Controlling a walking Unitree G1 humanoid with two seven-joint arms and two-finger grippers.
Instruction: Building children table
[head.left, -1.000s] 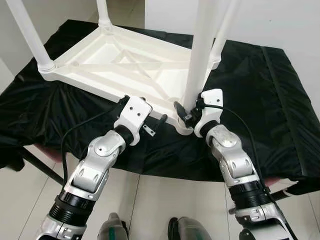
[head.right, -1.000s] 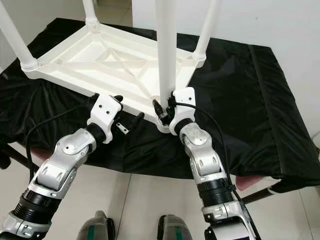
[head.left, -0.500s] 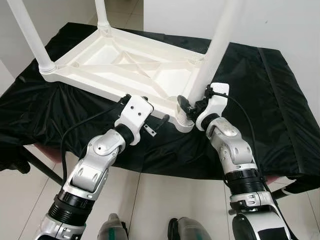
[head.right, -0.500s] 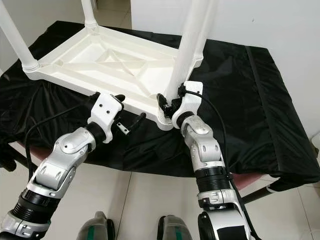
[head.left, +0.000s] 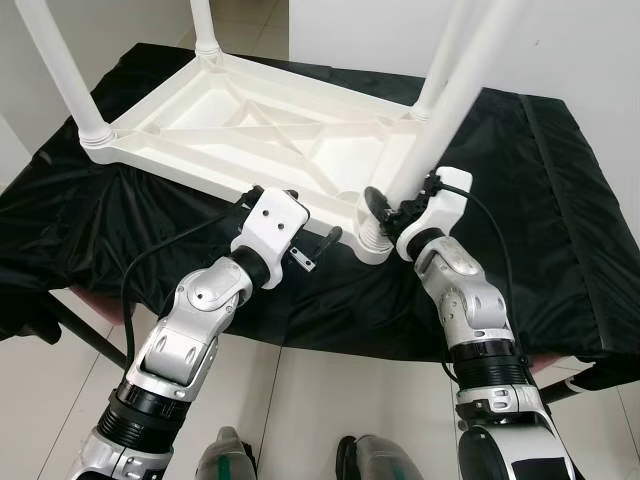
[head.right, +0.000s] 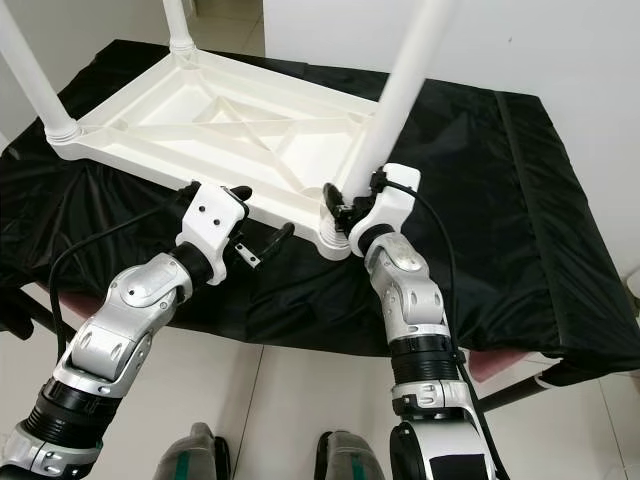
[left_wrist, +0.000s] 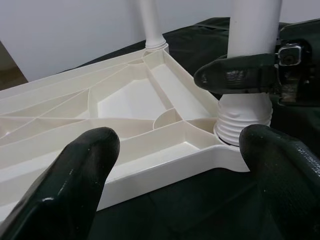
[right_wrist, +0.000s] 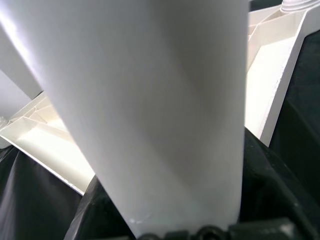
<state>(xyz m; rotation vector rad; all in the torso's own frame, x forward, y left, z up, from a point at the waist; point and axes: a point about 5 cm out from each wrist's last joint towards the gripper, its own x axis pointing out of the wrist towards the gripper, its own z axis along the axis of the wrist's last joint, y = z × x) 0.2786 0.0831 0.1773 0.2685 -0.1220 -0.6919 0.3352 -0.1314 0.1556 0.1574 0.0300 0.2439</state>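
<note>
Upturned white children table (head.left: 250, 130) on black-draped desk (head.left: 560, 230), frame centre. Right gripper (head.left: 385, 208) clamps tilted white leg (head.left: 455, 110) at near corner. Left gripper (head.left: 318, 235) spread wide beside. No legible writing.

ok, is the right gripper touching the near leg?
Touching. The left wrist view shows the right gripper with a black finger pressed against the white leg just above its threaded base; the head views agree.
</note>
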